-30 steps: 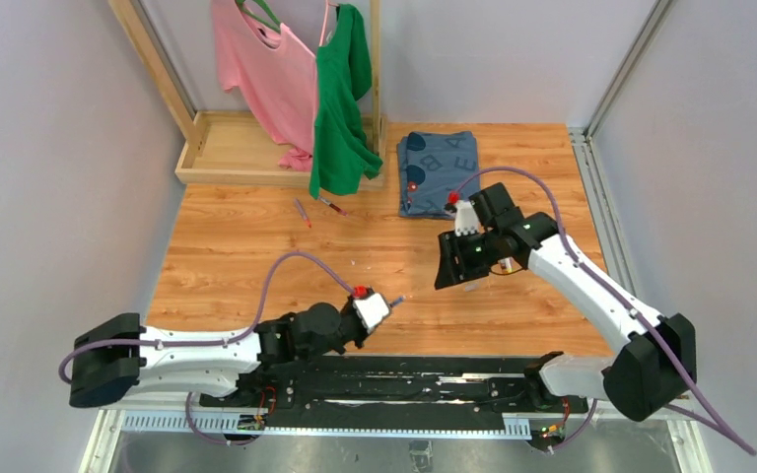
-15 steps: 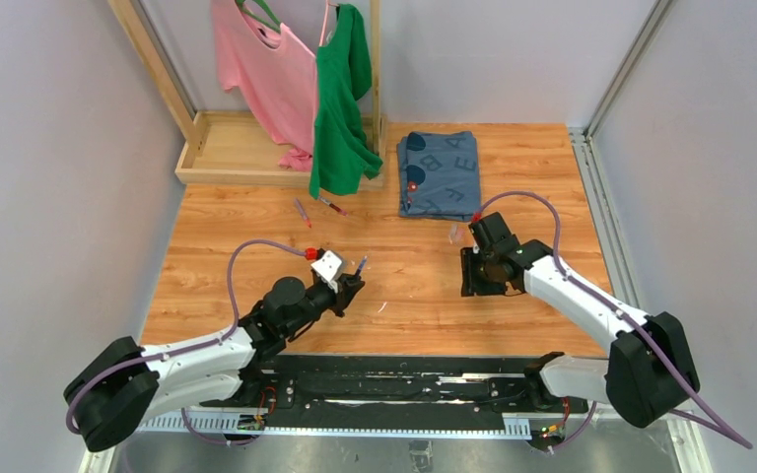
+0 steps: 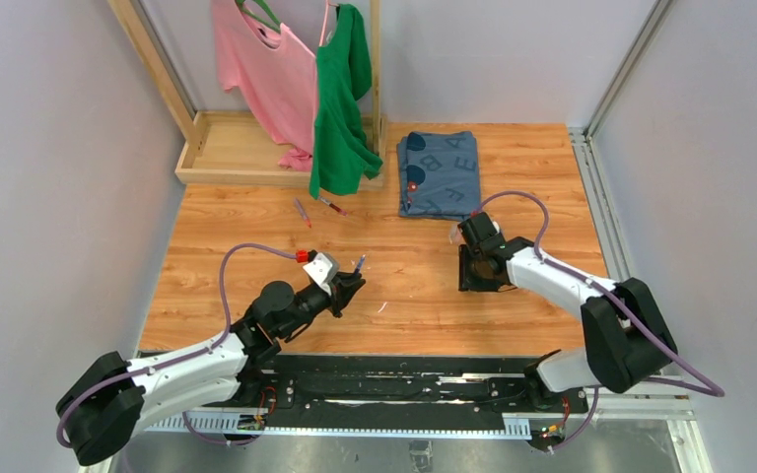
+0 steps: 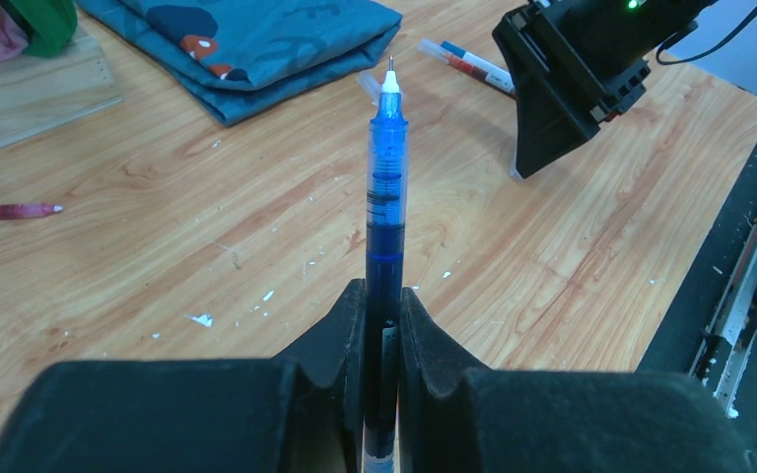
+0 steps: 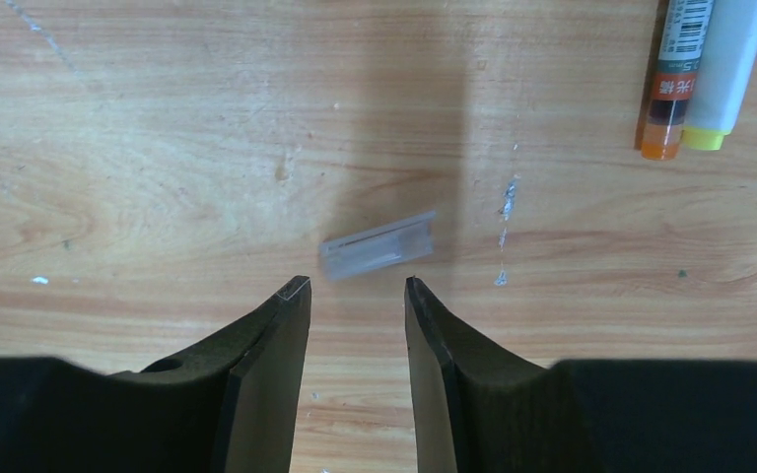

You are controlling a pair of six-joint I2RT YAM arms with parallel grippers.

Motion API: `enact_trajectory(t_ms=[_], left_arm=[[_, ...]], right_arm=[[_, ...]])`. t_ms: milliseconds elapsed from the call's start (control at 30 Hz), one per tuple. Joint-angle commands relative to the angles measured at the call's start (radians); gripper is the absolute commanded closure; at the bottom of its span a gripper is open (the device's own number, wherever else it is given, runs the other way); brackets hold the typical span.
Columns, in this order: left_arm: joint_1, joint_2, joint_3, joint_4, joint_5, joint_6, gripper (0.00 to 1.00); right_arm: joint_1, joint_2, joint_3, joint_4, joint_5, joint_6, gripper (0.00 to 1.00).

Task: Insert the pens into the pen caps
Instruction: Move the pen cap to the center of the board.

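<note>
I see a pink shirt [image 3: 256, 69] and green shirt [image 3: 338, 108] hanging from a wooden rack [image 3: 227, 153], with a folded blue cloth [image 3: 441, 172] just beside it.

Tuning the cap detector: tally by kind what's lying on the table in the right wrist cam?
Pens: 2, side by side at the top right and cut off by the frame edge: orange-ended pen, white pen with a yellow end.
Caps: 1, clear cap, lying just ahead of the open right gripper, untouched.
Total: 3
</note>
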Motion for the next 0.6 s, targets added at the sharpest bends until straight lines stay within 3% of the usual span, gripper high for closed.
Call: enact_trajectory(t_ms=[0,300,567], left_arm=[[0.007,-0.022,-0.008,0.023,0.007,0.011,1.00],[0.007,-0.021,-0.008,0.023,0.011,0.014,1.00],[0.007,-0.011,-0.005,0.023,0.016,0.017,1.00]], right_arm=[[-0.006,0.035,0.016,0.023,0.053,0.029,0.59],[-0.006,0.122,0.047,0.052,0.072,-0.004,0.65],[-0.006,0.168,0.087,0.057,0.106,-0.030,0.57]])
